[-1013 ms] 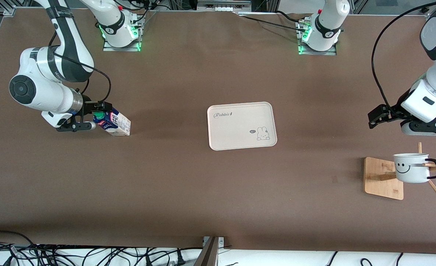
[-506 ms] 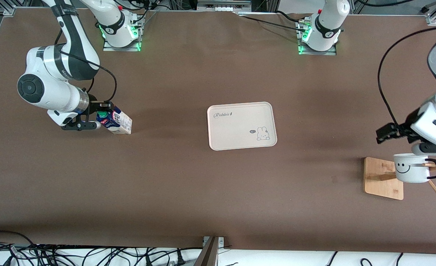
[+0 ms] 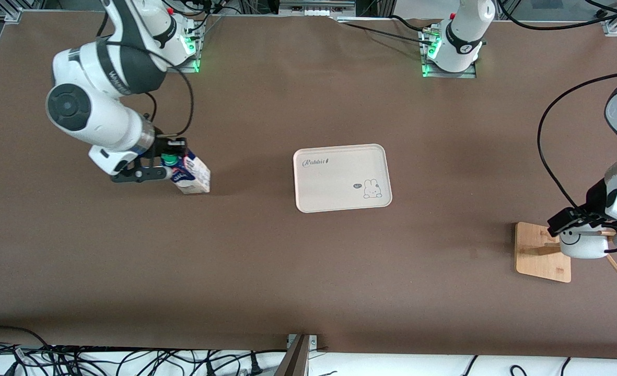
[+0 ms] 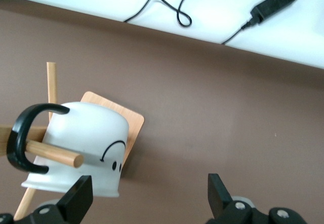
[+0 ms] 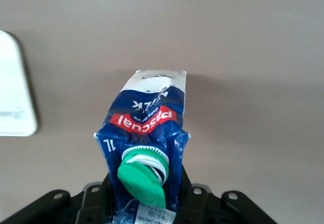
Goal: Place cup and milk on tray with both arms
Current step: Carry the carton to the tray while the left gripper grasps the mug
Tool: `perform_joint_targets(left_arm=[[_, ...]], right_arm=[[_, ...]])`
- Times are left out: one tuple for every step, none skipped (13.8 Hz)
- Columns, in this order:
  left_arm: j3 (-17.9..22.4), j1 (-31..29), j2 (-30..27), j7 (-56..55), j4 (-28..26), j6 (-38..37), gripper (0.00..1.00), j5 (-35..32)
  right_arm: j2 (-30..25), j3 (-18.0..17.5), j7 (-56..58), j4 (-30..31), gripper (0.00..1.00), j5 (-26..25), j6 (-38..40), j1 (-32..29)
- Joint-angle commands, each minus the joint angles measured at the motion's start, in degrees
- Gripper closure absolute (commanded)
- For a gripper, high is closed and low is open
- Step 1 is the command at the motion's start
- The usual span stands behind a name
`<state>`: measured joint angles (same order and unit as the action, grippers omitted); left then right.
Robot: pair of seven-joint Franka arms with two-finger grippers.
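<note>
Lighting even and diffuse from overhead, no hard glare on the brown tabletop [image 3: 287, 271]. Soft shadows only: a faint one on the tabletop beside the milk [image 3: 192, 175], toward the tray [image 3: 342, 178], and a darker band along the tabletop edge nearest the front camera. Green LEDs glow at both arm bases. Front view sharp. Right wrist view: carton in focus, green cap [image 5: 143, 180] slightly soft, tray corner washed out. Left wrist view: cup [image 4: 83, 148] crisp, white strip past the tabletop edge overexposed, black fingers [image 4: 76, 203] soft at close range.
</note>
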<state>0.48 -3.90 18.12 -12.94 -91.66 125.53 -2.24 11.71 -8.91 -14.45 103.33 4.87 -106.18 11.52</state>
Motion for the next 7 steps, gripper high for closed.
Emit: perform_joint_targets(left_arm=[[-0.3, -0.9, -7.1, -5.4, -12.5, 8.1, 0.00, -1.2], [-0.4, -0.9, -8.0, -7.3, -13.9, 8.1, 0.00, -1.3], [-0.5, -0.9, -8.8, -8.9, -15.2, 8.1, 0.00, -1.4], [-0.5, -1.0, -9.2, -9.5, -16.1, 8.1, 0.00, -1.4], [-0.5, -1.3, -9.3, -9.8, -16.4, 8.2, 0.00, -1.3], [-0.5, -1.6, -9.3, -10.3, -16.4, 8.2, 0.00, -1.4], [-0.6, -1.6, -9.2, -10.5, -16.2, 8.1, 0.00, -1.4]], right_arm=[[7.8, 0.2, -9.5, -10.8, 0.53, 4.0, 1.2, 8.1], [10.6, 0.2, -14.4, -13.5, 0.53, 3.9, 0.9, 11.5], [13.6, 0.2, -18.1, -17.2, 0.53, 3.7, 0.2, 15.0], [16.9, 0.3, -20.7, -20.5, 0.53, 3.5, -1.6, 18.2], [19.3, 0.5, -22.8, -22.6, 0.53, 2.9, -4.0, 21.1], [21.1, 0.5, -25.2, -23.7, 0.53, 0.9, -6.5, 23.7], [22.3, 0.6, -28.1, -24.0, 0.53, -1.3, -8.5, 25.6]])
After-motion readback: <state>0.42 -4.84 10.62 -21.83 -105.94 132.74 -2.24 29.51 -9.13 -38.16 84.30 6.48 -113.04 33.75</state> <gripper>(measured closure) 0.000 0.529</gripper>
